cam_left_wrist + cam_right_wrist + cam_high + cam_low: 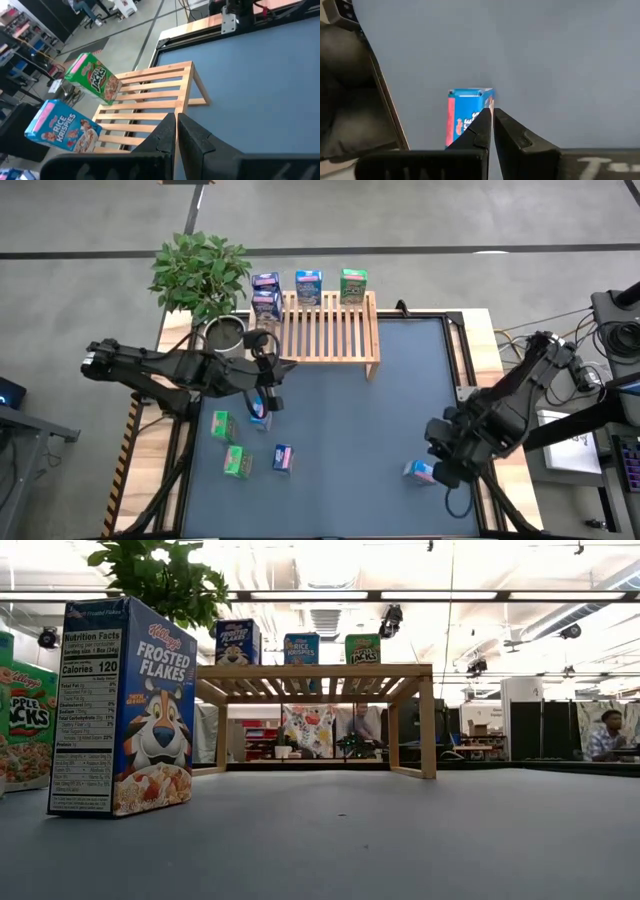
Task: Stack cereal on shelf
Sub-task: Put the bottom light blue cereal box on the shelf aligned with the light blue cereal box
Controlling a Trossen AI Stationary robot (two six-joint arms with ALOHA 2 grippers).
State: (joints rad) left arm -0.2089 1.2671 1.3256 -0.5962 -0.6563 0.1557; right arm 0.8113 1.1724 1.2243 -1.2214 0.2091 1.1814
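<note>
Pick-up step: my right claw (447, 472), fingers closed and empty, sits just beside a blue cereal box (420, 471); next it must open, straddle it, then carry to the shelf (330, 330).

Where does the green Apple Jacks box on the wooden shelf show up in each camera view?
High view: Apple Jacks box on the shelf's far edge, rightmost of the row.
Low view: box on top, right of the Rice Krispies box.
Left wrist view: box beside the slats.
Right wrist view: not in it.
Shared landmark: the shelf.
</note>
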